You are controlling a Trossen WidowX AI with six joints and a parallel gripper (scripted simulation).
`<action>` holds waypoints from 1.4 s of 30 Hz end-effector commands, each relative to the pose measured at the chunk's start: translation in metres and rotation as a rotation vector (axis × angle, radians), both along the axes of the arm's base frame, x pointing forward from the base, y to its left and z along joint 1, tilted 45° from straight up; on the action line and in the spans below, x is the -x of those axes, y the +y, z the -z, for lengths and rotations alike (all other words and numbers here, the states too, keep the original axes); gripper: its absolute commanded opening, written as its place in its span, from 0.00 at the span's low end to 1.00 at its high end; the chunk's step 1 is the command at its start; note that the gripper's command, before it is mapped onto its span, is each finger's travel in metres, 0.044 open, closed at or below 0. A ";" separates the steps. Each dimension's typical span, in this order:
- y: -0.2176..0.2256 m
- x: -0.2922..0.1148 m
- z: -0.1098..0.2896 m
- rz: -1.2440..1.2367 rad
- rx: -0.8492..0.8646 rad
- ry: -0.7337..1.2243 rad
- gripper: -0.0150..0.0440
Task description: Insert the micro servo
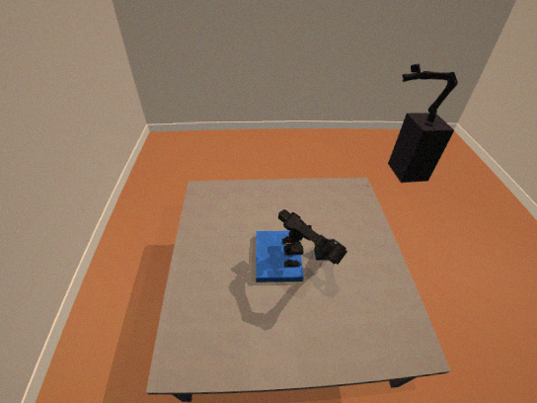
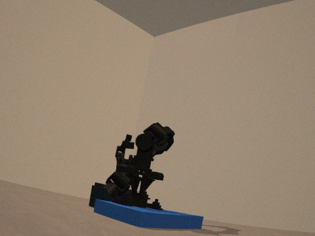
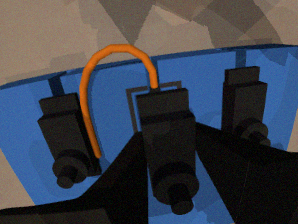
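Note:
The blue deck [image 1: 267, 244] [image 2: 162, 218] [image 3: 200, 76] lies on the grey table [image 1: 296, 336]. My gripper [image 3: 166, 133] [image 1: 292, 245] [image 2: 139, 199] is low over the deck and shut on the black micro servo [image 3: 166, 106], with the shaft end [image 3: 178, 197] toward the camera. The servo is at the marked pocket, whose outline [image 3: 132, 99] shows just around its far end. I cannot tell how deep it sits. Its orange cable [image 3: 119, 48] arcs up and over to the left. Two mounted servos flank it, a left one [image 3: 60, 129] and a right one [image 3: 245, 99].
The arm's base [image 2: 96, 194] stands beside the deck. A black pedestal [image 1: 420, 145] with another arm stands on the orange floor at the back right, far from the table.

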State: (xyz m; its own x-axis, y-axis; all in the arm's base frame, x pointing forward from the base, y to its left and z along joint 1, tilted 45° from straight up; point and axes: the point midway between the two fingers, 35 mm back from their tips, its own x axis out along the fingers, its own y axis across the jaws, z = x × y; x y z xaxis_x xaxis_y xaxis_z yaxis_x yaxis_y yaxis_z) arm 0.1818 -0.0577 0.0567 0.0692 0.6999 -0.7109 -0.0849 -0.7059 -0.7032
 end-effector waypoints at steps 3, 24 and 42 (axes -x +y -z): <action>0.004 -0.001 0.004 0.004 0.003 -0.002 0.25; 0.018 -0.003 0.019 0.004 0.002 -0.003 0.25; 0.024 -0.002 0.024 0.004 0.002 -0.003 0.57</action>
State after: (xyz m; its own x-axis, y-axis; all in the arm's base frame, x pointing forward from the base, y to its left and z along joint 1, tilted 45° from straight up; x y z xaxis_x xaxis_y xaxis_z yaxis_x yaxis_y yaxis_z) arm 0.1841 -0.0336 0.0324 0.0723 0.6989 -0.7115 -0.0835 -0.7067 -0.7026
